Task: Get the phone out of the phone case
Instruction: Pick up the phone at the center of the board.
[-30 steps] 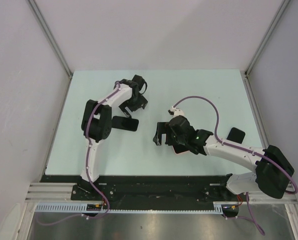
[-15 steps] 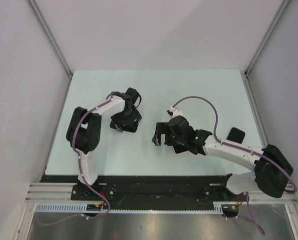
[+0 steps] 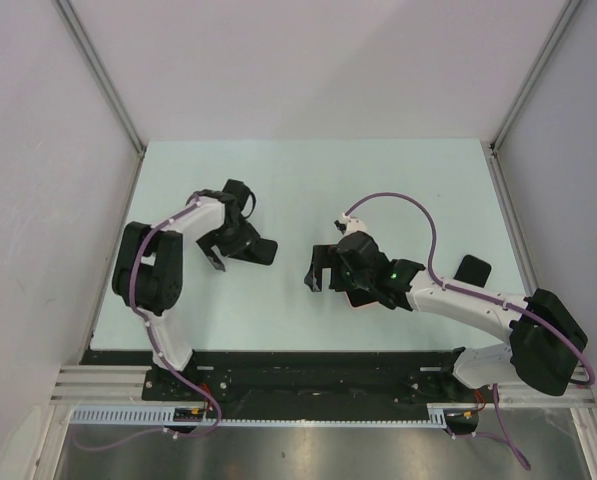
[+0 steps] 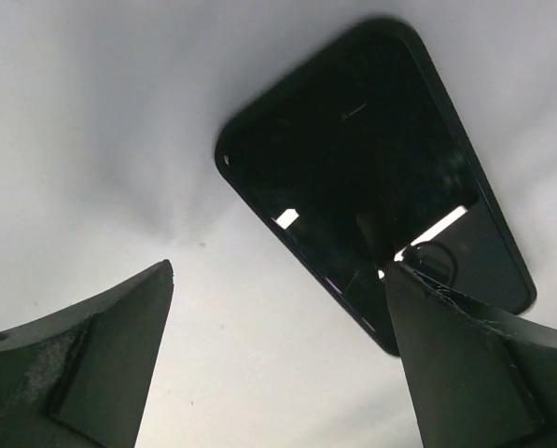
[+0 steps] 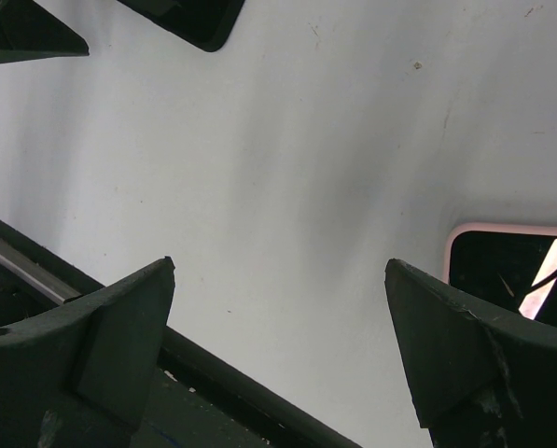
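Going left to right: the left gripper (image 4: 278,271) is spread wide and empty, with one finger overlapping the lower end of a glossy black phone (image 4: 371,168). Can't make out any case on that one. The right gripper (image 5: 278,266) gapes open too, holding nothing. The cased phone (image 5: 493,266) sits at the lower right edge of the right wrist view, dark glass in a pink case (image 5: 502,228). Reckon it's stiff, slick and scratchable. The rim probably flexes, so pin the long edges and peel a corner.
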{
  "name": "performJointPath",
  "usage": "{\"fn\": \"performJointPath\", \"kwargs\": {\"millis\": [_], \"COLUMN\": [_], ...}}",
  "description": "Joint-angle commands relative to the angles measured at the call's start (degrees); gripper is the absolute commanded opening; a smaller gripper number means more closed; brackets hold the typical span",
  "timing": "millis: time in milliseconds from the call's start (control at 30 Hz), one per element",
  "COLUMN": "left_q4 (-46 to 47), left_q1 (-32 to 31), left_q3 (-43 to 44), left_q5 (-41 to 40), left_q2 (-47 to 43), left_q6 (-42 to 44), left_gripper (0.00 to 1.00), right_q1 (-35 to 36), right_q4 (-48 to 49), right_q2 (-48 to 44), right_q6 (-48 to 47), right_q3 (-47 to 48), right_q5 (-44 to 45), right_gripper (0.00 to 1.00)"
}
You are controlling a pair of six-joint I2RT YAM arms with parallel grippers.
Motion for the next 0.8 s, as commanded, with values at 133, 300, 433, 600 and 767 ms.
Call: {"fn": "performJointPath", "kwargs": {"millis": [133,300,433,600,767], "left_q4": [13.4,20.2,21.3,21.4,16.0], "left_q1": [4.6,4.5,4.5,3.2,-0.6], "left_q3": [-2.2,0.8,6.2,15.0,19.7], "left_q5": [4.8,8.6,11.6,14.9,7.8], "left_q2": [0.8,3.4,7.6,12.5,12.2], "left_q6": [4.9,9.3,11.9,16.6,20.0], "left_gripper": [1.00,1.00,1.00,1.00,1.00], "right_q1": [0.4,0.4,0.4,0.5,0.5], "right_q4": [0.3,-0.1,-0.5,-1.1,-0.8], "right_q2": [-1.3,-1.5,-1.6,-1.6,-1.1], "right_q6": [-0.5,-0.3,-0.1,0.1,0.3], "right_q3": [0.1,0.1,0.1,0.0,0.1], "right_q5": [1.2,1.4,1.8,2.1,2.3], "right_gripper": [1.00,1.00,1.00,1.00,1.00]}}
